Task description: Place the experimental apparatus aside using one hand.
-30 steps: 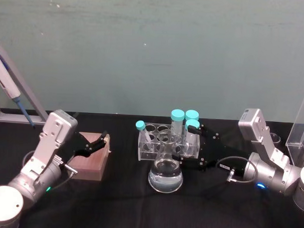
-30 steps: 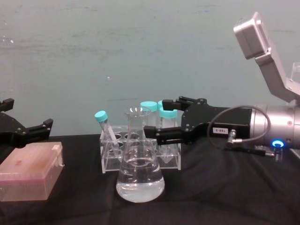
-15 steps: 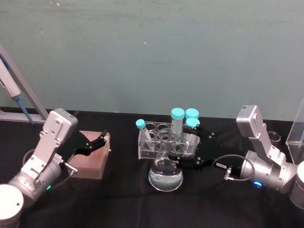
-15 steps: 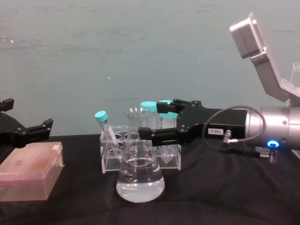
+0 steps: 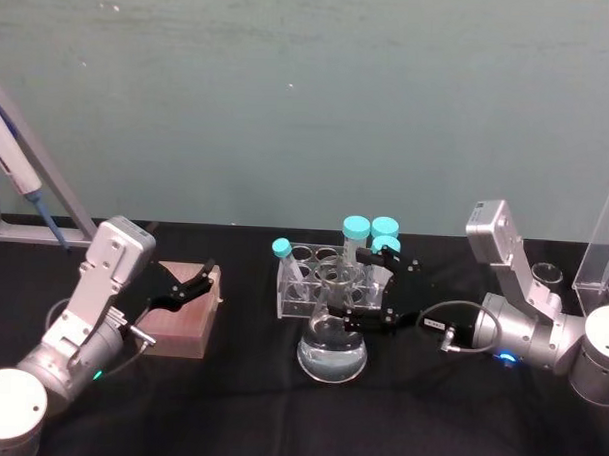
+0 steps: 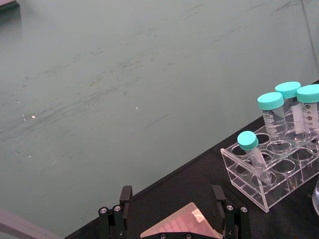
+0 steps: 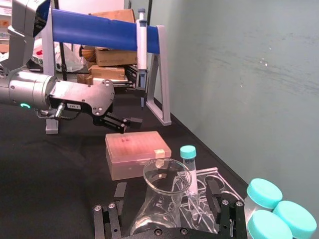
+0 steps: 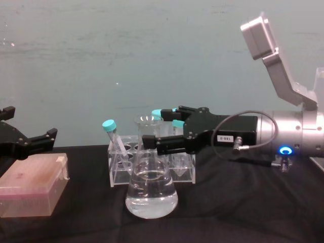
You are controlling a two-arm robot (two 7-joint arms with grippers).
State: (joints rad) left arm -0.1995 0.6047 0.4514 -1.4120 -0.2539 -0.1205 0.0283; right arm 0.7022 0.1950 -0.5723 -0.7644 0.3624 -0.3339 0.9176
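Black-covered table (image 5: 258, 426) against a scuffed teal wall (image 5: 289, 107). Far left corner: grey pipette stand (image 5: 31, 193). Left gripper (image 5: 194, 287) hangs over a pink tip box (image 5: 186, 324) near the left edge, its fingers spread wide and holding nothing. Mid-table: clear tube rack (image 5: 300, 288) with teal-capped tubes (image 5: 355, 230). The conical flask (image 5: 331, 354), part-filled with clear liquid, stands just in front of the rack. Right gripper (image 5: 354, 290) reaches in from the right, fingers wide apart on either side of the flask's neck, not clamped. Right edge: tall acrylic stand (image 5: 606, 249).
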